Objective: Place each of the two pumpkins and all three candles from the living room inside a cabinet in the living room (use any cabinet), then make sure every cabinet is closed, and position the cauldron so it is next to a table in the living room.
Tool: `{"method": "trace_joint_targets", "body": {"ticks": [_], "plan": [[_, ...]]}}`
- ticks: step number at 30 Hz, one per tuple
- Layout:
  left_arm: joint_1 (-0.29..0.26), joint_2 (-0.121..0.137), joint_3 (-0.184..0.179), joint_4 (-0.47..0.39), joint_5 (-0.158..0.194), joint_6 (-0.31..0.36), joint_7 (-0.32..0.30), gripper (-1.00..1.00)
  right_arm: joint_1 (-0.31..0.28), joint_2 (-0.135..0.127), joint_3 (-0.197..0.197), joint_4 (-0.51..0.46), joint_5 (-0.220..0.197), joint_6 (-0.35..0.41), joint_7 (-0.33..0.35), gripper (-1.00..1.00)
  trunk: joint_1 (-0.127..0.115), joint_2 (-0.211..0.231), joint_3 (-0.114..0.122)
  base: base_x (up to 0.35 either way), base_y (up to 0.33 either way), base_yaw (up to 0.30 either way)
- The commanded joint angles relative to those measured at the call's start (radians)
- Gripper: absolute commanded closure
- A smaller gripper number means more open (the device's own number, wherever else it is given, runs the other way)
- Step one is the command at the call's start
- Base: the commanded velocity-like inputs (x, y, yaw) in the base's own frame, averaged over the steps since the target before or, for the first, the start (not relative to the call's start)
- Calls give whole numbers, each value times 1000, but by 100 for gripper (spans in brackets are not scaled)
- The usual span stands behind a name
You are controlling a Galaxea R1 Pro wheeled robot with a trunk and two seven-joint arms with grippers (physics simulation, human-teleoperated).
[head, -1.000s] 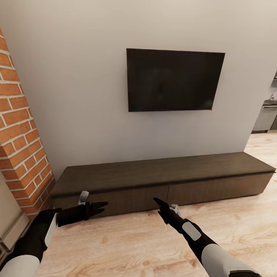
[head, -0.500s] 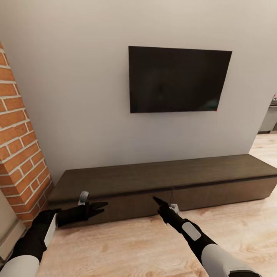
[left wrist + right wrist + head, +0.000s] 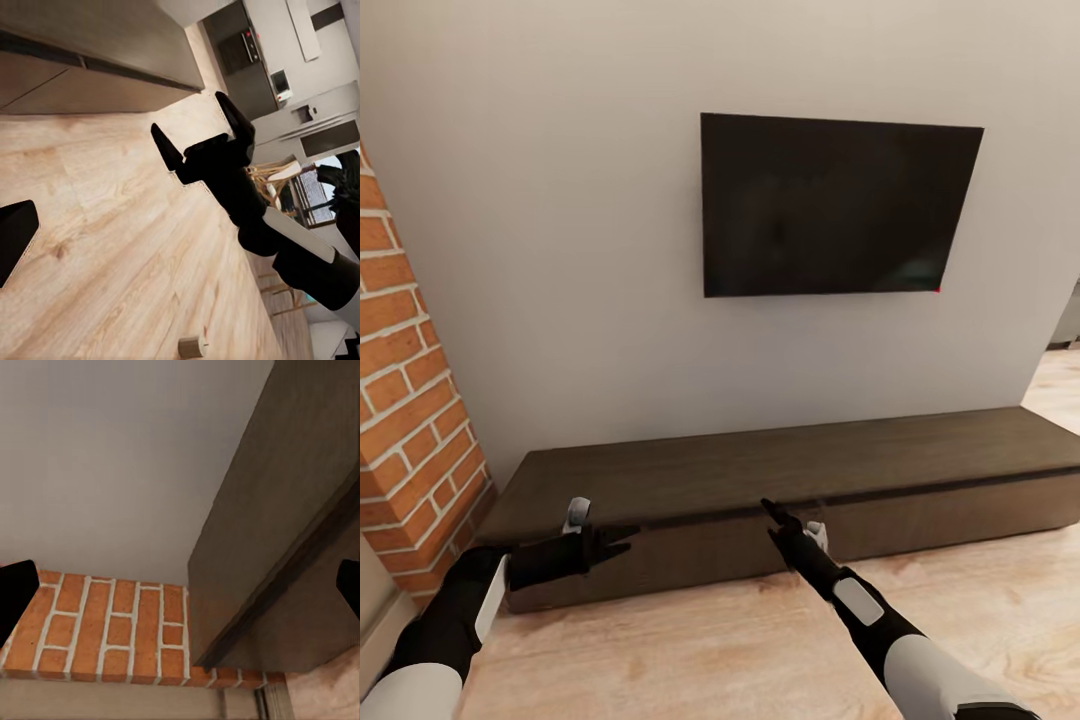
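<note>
Nearest the robot, both arms reach out low over the pale wooden floor [image 3: 690, 650]: the left pincer [image 3: 622, 540] hangs with its fingers spread and nothing between them, and the right pincer [image 3: 772, 512] points forward, likewise parted wide and empty, as the left wrist view shows it [image 3: 201, 136] from the side. Just beyond the fingertips stands the cabinet [image 3: 790, 470], long, low and dark brown, its plain front panels shut and its flat top bare; the right pincer is close to the seam between two panels. Left of it rises a brick column [image 3: 410, 430], and above it on the grey wall hangs a dark television [image 3: 835, 205]. No pumpkins or cauldron lie near the cabinet, but a candle stands on the floor in front of it. The step in hand appears to be opening a door. With no handles, the job likely calls for hooking a fingertip on a panel's edge at the seam or under the top's overhang, drawing outward slowly and squarely, and keeping the base far enough back that the door swings freely
</note>
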Motion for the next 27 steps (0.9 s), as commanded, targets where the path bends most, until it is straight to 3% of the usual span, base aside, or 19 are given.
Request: {"method": "trace_joint_targets", "body": {"ticks": [1,15,21,27], "plan": [[0,0,0,0,3,10,-1,-100,-1,0,1,3,-12,7,17,-100,0,0,-1,280,120,0],[0,0,2,0,4,10,-1,-100,-1,-2,0,11,-22,9,40,-100,0,0,-1,119,40,0],[0,0,2,0,5,10,-2,-100,-1,-6,2,11,-74,15,40,-100,0,0,-1,55,5,0],[0,-1,2,0,5,10,-3,-100,-1,-8,2,11,-84,18,39,-100,12,-21,-10,5,0,0]]}}
